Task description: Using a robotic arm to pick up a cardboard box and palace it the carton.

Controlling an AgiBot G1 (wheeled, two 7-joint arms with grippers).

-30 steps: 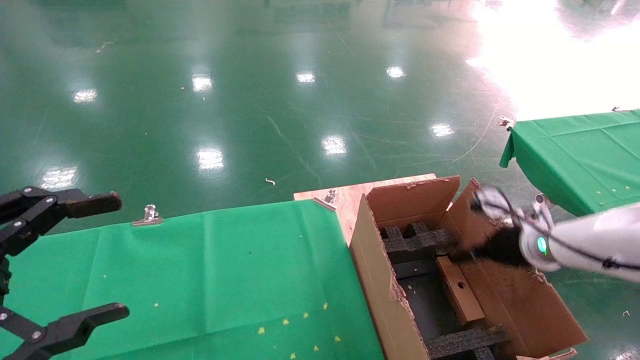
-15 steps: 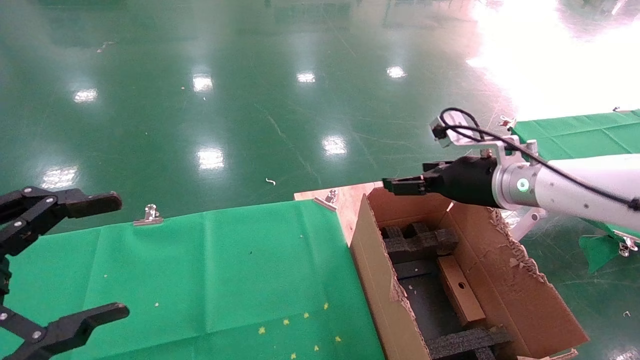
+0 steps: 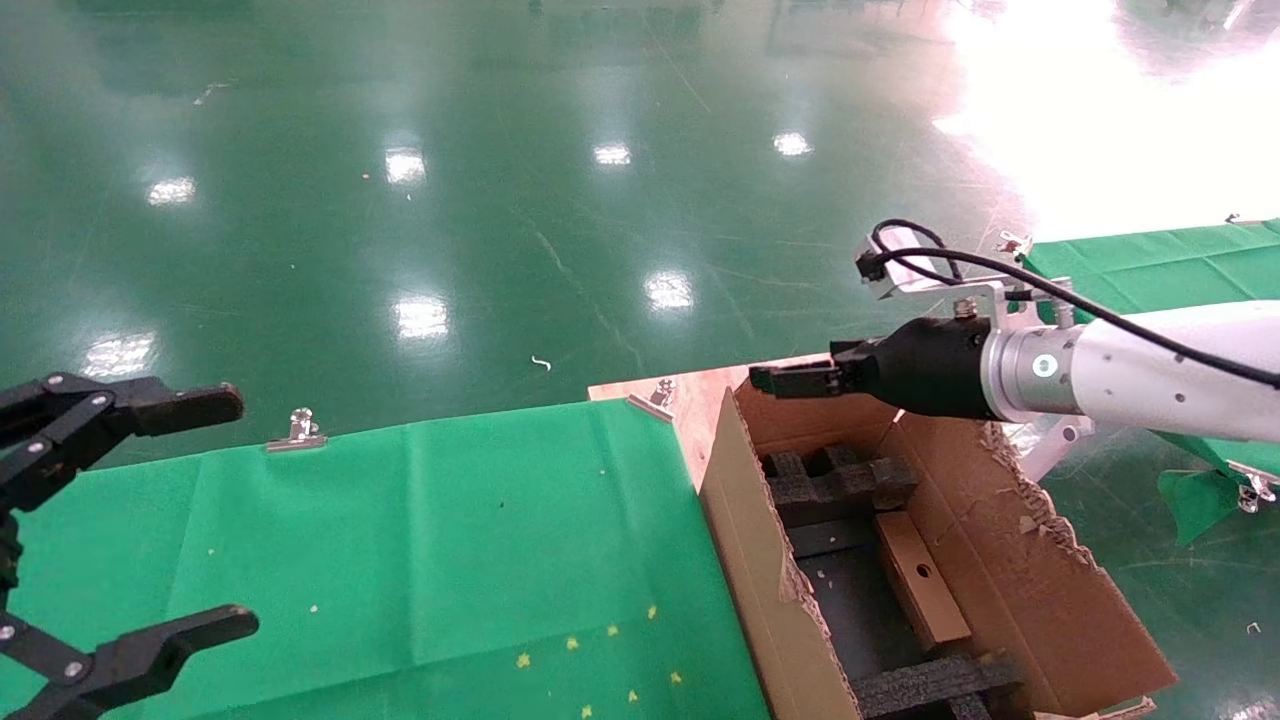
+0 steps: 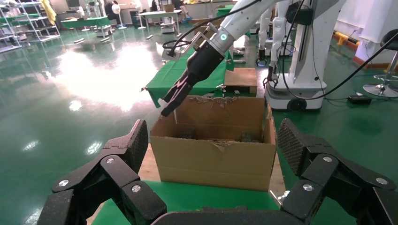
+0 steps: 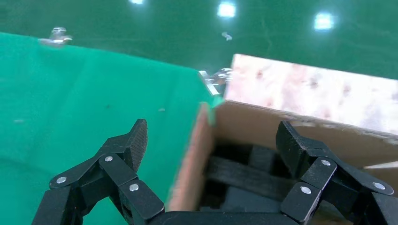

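The cardboard box [image 3: 918,578] lies flat between the carton's [image 3: 760,560] foam dividers, while the empty right tool [image 3: 790,380] hovers above, fingers apart.

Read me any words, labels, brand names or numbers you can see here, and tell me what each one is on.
None can be read in any view.
The carton: plain brown walls, no print visible.
The cardboard box inside it: only a round hole shows, no lettering.
The right gripper, open above the carton, and the left gripper, open over the green cloth: no markings.
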